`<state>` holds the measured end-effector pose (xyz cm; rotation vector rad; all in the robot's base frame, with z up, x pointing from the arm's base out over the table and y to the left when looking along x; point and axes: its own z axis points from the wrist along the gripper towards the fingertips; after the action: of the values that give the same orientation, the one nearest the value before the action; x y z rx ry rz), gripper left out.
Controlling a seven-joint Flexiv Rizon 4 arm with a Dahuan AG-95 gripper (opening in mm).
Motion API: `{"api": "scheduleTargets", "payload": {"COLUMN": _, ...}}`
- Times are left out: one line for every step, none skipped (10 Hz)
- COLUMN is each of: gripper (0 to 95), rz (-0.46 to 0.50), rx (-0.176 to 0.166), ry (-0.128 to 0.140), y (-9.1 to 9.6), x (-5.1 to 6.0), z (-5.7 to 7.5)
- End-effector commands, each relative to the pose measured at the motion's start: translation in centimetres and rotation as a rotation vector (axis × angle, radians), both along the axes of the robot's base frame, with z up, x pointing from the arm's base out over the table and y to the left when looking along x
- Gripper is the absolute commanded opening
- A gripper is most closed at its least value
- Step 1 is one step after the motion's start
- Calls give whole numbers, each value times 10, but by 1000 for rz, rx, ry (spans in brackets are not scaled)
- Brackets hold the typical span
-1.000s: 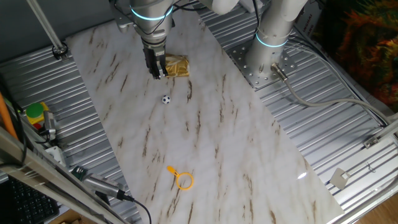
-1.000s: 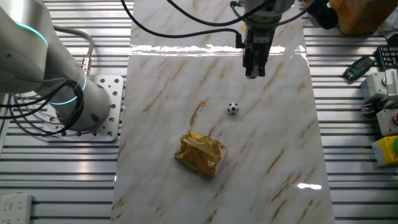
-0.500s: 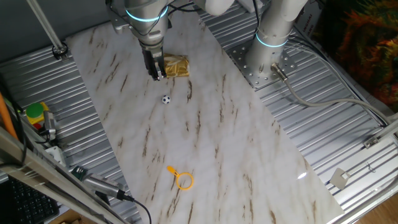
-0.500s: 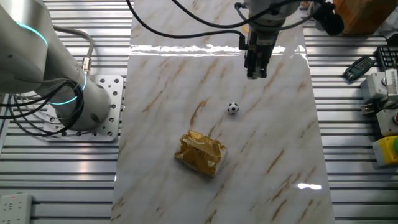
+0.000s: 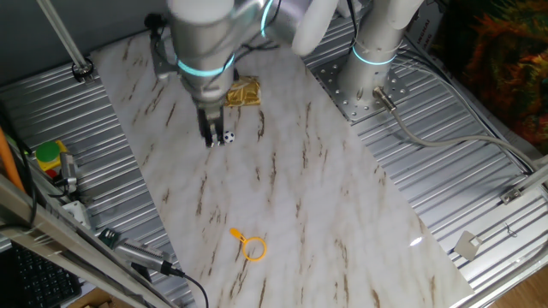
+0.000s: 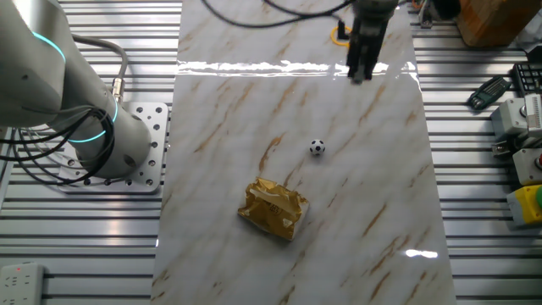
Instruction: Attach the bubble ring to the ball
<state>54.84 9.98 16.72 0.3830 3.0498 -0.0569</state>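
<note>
Marble tabletop (image 5: 300, 197); the ball (image 6: 317, 147) sits mid-table, the bubble ring (image 5: 251, 247) well apart; the gripper (image 6: 362, 74) (blurred) hangs empty, fingers' spacing I cannot tell.

The glossy white marble-patterned tabletop (image 6: 373, 195) throws back a bright glare strip. Ribbed, dull-silver metal decking (image 5: 445, 180) flanks it. The crumpled gold foil wrapper (image 6: 273, 207) looks shiny and creased; the orange-yellow hoop (image 5: 251, 246) looks like smooth plastic.
</note>
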Motion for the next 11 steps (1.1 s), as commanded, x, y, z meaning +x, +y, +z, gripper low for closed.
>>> {"api": "scheduleTargets", "payload": {"gripper": 0, "rz": -6, "rx": 4, "ry": 1, "y": 18, "x": 19, "z": -10}}
{"api": "scheduleTargets", "payload": {"gripper": 0, "rz": -7, "rx": 14, "ry": 7, "y": 26, "x": 26, "z": -18}}
{"api": "scheduleTargets", "payload": {"gripper": 0, "rz": -7, "rx": 12, "ry": 12, "y": 34, "x": 28, "z": -26}}
{"api": "scheduleTargets", "payload": {"gripper": 0, "rz": -7, "rx": 6, "ry": 14, "y": 44, "x": 27, "z": -33}}
{"api": "scheduleTargets", "payload": {"gripper": 0, "rz": -7, "rx": 5, "ry": 14, "y": 53, "x": 25, "z": -38}}
{"api": "scheduleTargets", "payload": {"gripper": 0, "rz": -7, "rx": 11, "ry": 12, "y": 60, "x": 25, "z": -43}}
{"api": "scheduleTargets", "payload": {"gripper": 0, "rz": -7, "rx": 17, "ry": 14, "y": 61, "x": 26, "z": -42}}
{"api": "scheduleTargets", "payload": {"gripper": 0, "rz": -7, "rx": 30, "ry": 11, "y": 62, "x": 27, "z": -42}}
{"api": "scheduleTargets", "payload": {"gripper": 0, "rz": -7, "rx": 33, "ry": 11, "y": 63, "x": 27, "z": -42}}
{"api": "scheduleTargets", "payload": {"gripper": 0, "rz": -7, "rx": 32, "ry": 18, "y": 67, "x": 31, "z": -43}}
{"api": "scheduleTargets", "payload": {"gripper": 0, "rz": -7, "rx": 32, "ry": 18, "y": 68, "x": 32, "z": -44}}
